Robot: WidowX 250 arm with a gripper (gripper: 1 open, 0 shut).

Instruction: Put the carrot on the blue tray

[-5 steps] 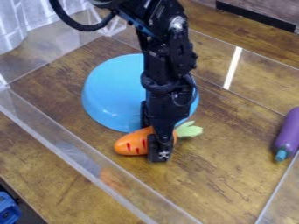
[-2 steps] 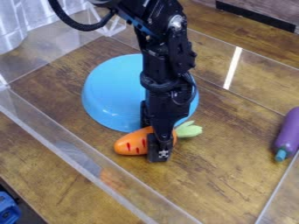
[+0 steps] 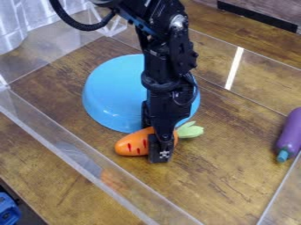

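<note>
Carrot (image 3: pixel 133 144), orange with dark stripe marks and pale green leaves: laid on the wooden table (image 3: pixel 223 180), just beside the near edge of the blue tray (image 3: pixel 106 88), not on it. Black gripper (image 3: pixel 160 141): lowered over the carrot's middle, fingers pointed down; whether the claw is closed on the carrot or merely set around it cannot be told, the fingertips being poorly seen. Purple toy (image 3: pixel 289 136): placed at the right side of the view, well apart from the carrot.
</note>
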